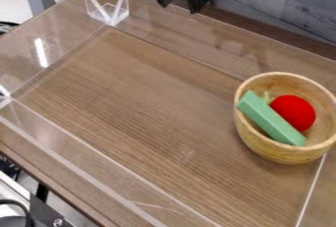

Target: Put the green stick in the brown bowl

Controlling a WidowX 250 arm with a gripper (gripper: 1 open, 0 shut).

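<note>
The green stick (269,118) lies slanted inside the brown bowl (258,142) at the right of the table, leaning against a red ball-like toy (297,111) that shares the bowl. My gripper (179,2) hangs at the top edge of the view, far up and left of the bowl, pointing down. Its black fingers stand open with nothing between them. The upper part of the arm is cut off by the frame.
A clear acrylic wall (59,162) rings the wooden tabletop (132,103). A clear bracket (105,10) stands at the back left corner, close to the gripper. The table's front edge drops off at the lower left.
</note>
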